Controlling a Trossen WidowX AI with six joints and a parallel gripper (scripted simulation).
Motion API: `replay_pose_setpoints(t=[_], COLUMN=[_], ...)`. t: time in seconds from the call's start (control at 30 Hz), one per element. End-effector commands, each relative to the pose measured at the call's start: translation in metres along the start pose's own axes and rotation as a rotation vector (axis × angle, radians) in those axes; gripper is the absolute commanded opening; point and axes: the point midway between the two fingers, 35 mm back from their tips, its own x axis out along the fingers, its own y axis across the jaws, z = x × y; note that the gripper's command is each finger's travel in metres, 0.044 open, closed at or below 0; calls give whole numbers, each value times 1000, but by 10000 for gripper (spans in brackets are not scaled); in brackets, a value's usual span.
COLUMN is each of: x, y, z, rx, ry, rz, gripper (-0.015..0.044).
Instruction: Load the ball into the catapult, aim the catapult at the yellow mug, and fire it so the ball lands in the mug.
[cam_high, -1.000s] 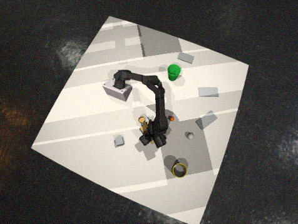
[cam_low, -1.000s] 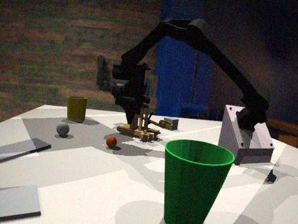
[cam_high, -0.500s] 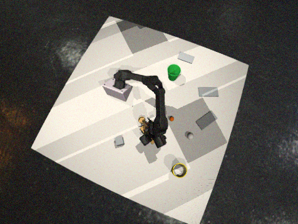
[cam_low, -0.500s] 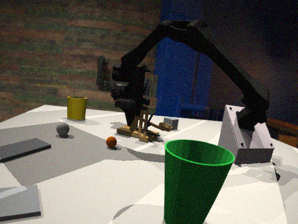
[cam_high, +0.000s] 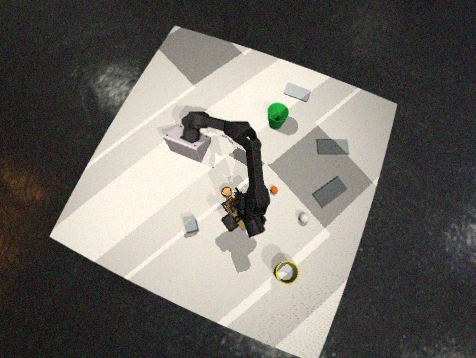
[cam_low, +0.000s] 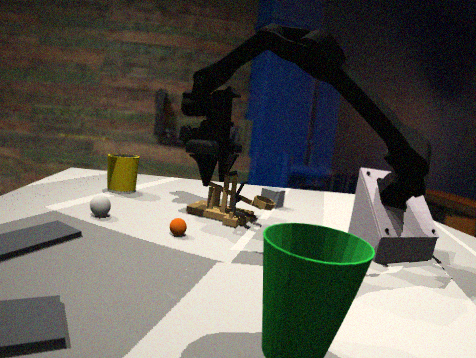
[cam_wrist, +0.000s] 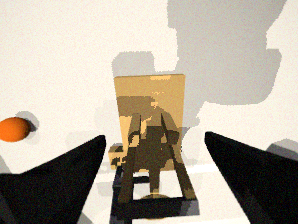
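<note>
The claw (cam_wrist: 152, 165) hangs spread wide above the catapult (cam_low: 222, 202), gripping nothing. The orange ball (cam_low: 178, 226) sits on the bench (cam_low: 165, 280) nearby.

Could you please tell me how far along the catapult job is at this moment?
Nothing looks finished: the small orange ball lies on the table beside the wooden catapult, not in its cup. In hand: the black gripper is open over the catapult frame, holding nothing. Left: loading the ball, aiming at the yellow mug, and firing.

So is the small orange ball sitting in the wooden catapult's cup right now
No, the orange ball lies on the table beside the wooden catapult, apart from it.
</note>
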Motion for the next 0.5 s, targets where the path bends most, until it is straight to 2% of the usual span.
replay_pose_setpoints(t=[0.0, 0.1, 0.13, 0.37, 0.47], x=[-58, -61, -50, -54, -19], y=[-1, -1, -5, -1, -1], z=[0, -1, 2, -2, 0], rx=[-11, -11, 2, -9, -10], ry=[-39, -39, -44, -46, -45], rz=[-6, -6, 1, 2, 4], gripper=[440, 440, 440, 440, 440])
